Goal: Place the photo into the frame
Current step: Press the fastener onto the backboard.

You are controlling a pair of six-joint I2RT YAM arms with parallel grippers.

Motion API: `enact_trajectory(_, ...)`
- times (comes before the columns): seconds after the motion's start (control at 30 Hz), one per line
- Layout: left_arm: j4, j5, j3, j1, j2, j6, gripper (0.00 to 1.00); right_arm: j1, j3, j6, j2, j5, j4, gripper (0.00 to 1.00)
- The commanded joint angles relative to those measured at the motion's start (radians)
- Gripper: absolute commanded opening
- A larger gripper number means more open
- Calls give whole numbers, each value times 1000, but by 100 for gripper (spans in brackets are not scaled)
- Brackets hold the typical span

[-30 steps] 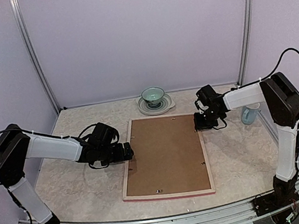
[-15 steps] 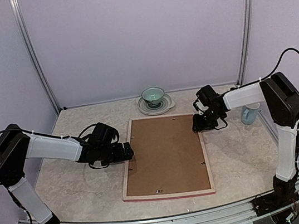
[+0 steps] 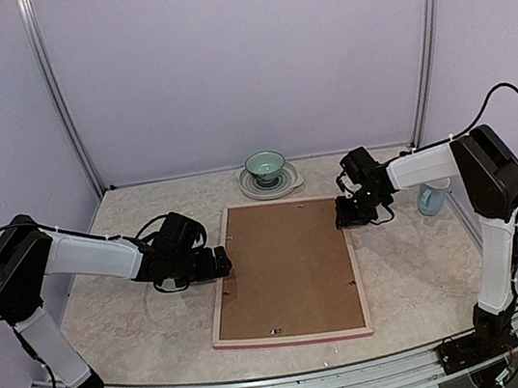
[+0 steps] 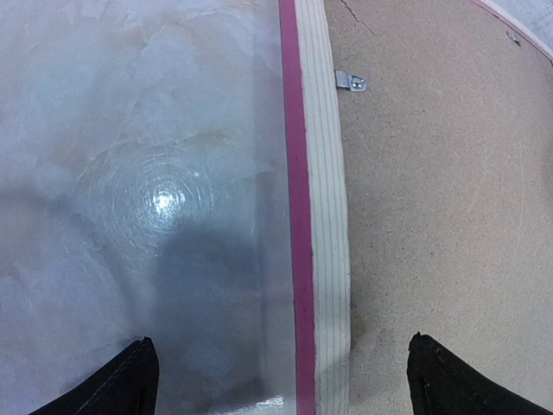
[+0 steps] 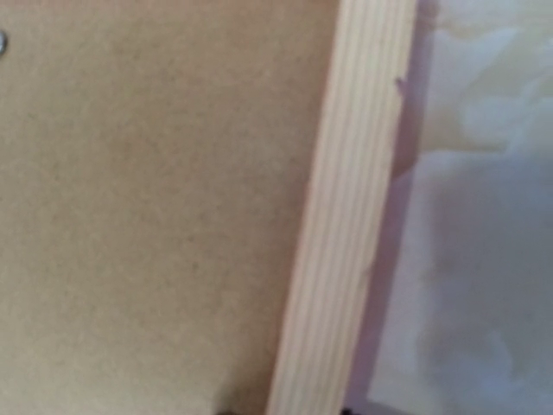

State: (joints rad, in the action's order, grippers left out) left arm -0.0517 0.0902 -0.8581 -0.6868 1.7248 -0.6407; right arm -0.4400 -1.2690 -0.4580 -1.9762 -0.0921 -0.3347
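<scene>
Frame [image 4: 328,216], L jaws wide apart astride left rim, R jaws at far-right corner (gap unclear)

The frame [image 3: 290,337] lies flat and face down on the marbled table [image 3: 132,320]. It is a large upright rectangle, with its long sides running away from the arm bases and slightly skewed. Its 4 thin rails show pale, wood-grained backs, and a bright pink strip runs along the outer edge. A brown backing board [image 3: 289,263] fills the opening. 2 small metal tabs sit on the board just beside the left rail.
</scene>
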Motion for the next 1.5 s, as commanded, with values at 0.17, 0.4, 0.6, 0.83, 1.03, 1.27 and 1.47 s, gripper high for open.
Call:
enact_trajectory(0.17, -8, -22, 12, -3, 21, -10, 99, -2, 49, -4, 6, -3, -50, 21)
enact_trajectory(0.4, -11, -20, 9, -3, 19, -10, 99, -2, 35, -4, 10, 3, -68, 20)
enact_trajectory(0.6, -15, -19, 4, -3, 15, -10, 99, -2, 7, 37, 16, 7, -92, 50)
enact_trajectory(0.83, -32, 7, 1, -6, -31, -5, 99, -2, -74, 222, 94, 48, -172, 74)
enact_trajectory(1.03, -81, 85, -34, -43, -130, 67, 99, -2, -182, 330, 95, -10, -268, 83)
enact_trajectory(1.27, -66, 73, -52, -145, -230, 283, 99, -10, -260, 331, 40, -99, -309, 84)
enact_trajectory(1.47, -54, 31, -72, -274, -228, 444, 99, -48, -301, 306, -28, -128, -311, 84)
